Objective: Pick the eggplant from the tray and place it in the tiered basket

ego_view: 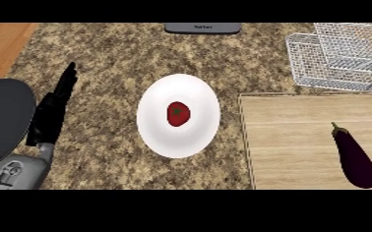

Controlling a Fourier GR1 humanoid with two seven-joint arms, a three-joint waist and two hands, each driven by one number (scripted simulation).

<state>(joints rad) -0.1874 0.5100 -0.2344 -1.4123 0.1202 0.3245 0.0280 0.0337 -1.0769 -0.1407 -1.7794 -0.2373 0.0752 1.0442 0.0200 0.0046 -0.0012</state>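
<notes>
Speckled desk [109,54]: the eggplant [353,155] lies untouched on the tray [291,142]. The left robot hand [54,105] is kept straight, holding nothing. The eggplant should be gripped mid-body, then carried to the basket [327,59].

The wooden tray [305,142] is cut off on its right and lower sides, so only its top left corner shows whole. On it, the eggplant [352,156] loses its right flank and rounded end to the same edges. Above the tray, the wire basket [330,54] runs off at the right and the top, but its tiers can still be told apart. Far left of the tray, the left robot hand [54,105] shows edge-on with straight fingers. A grey thing [202,28] up and left of the tray is cropped, its label too small to read.
</notes>
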